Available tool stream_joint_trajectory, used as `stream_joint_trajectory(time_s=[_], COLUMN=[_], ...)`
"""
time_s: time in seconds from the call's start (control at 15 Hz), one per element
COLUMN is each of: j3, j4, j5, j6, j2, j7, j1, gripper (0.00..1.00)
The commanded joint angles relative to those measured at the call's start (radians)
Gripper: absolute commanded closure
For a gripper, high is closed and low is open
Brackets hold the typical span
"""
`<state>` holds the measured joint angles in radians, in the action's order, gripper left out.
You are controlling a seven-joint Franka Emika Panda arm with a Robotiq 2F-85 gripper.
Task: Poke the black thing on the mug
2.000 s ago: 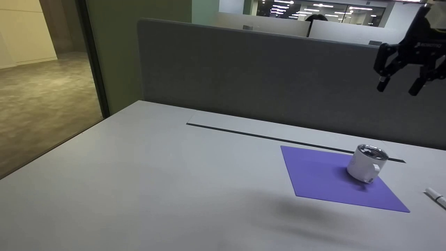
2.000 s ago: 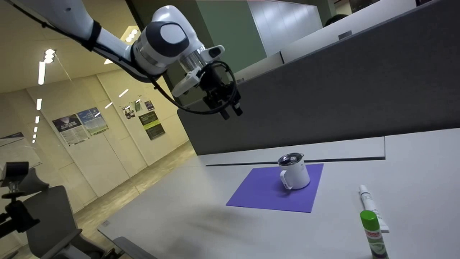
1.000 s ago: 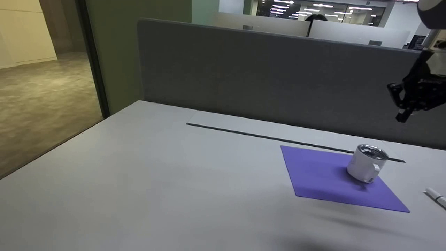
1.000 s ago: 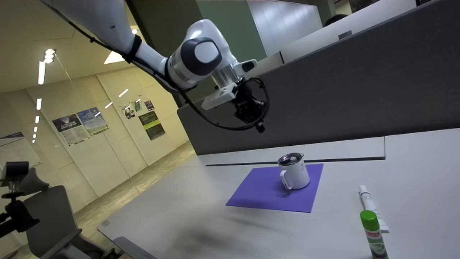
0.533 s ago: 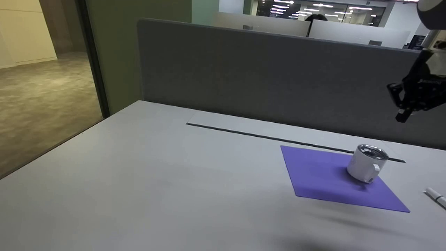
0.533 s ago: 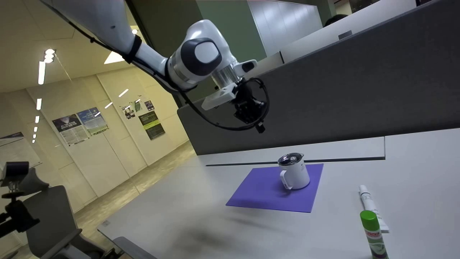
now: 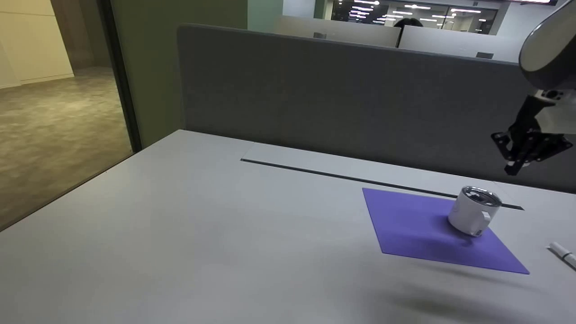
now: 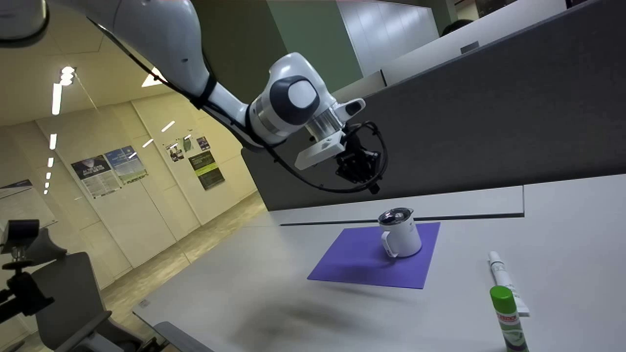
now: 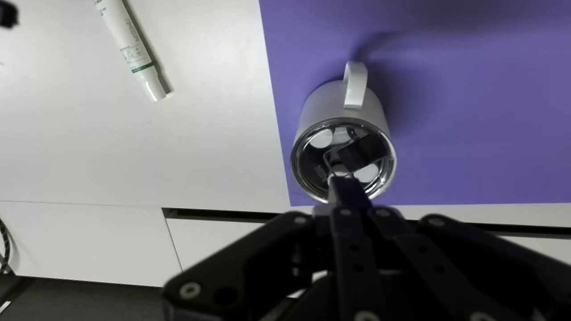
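Observation:
A white mug (image 7: 465, 217) stands upright on a purple sheet (image 7: 414, 225), and both exterior views show its clear, silver-rimmed lid. In the wrist view the mug (image 9: 323, 104) has its handle at the top of the picture. The black thing (image 9: 362, 152) is a dark slider lying across the lid. My gripper (image 9: 348, 183) is shut, its fingertips together and nothing between them. It overlaps the lid's lower edge in the wrist view. In both exterior views the gripper (image 8: 374, 188) hangs above the mug, apart from the lid.
A white tube (image 9: 129, 42) lies on the table beside the sheet. Near it, in an exterior view, stands a green-capped stick (image 8: 503, 299). A dark grey partition (image 7: 315, 99) rises behind the table's back edge, and a black slot (image 7: 315, 173) runs along the tabletop.
My gripper went from open to shut between two seconds and one second ago. In the last half second it has come down closer to the mug. The mug has not moved.

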<state>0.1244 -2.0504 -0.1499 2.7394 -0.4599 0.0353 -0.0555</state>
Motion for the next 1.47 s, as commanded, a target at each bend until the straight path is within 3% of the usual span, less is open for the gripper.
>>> stream_joint_trajectory(time_s=[0.0,1.4], j3=[0.025,-0.001], j4=[0.085,0.246], j5=[-0.033,0.008], j6=[0.03,-0.008], j2=[-0.085,-0.28], j7=[-0.003,-0.031], j1=[0.019,0.012], gripper=[1.0,1.0])
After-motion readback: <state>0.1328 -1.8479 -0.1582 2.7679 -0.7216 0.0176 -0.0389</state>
